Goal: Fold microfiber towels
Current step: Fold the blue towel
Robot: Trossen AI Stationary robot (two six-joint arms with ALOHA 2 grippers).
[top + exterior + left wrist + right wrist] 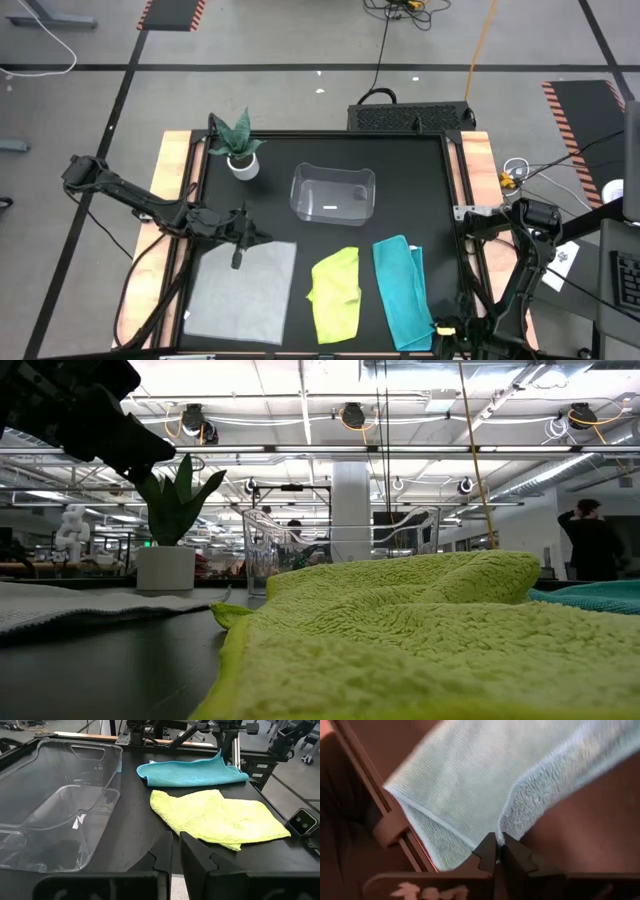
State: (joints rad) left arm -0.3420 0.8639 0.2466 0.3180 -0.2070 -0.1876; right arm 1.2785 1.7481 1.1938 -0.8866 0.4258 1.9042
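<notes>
left gripper [237, 262] shut, empty, over grey towel's [240, 292] far edge | right gripper [498, 851] nearly shut at teal towel's [402, 290] near corner, hold unclear | yellow towel [337, 292] between grey and teal | bin [332, 193] behind yellow towel

We find no text, label, brand or number that we can read on anything in these views.

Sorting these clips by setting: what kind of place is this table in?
Probably a robotics lab or workshop hall: the low view shows an open ceiling with hanging cable reels, and the high view shows cables across a grey floor marked with striped hazard tape.
</notes>
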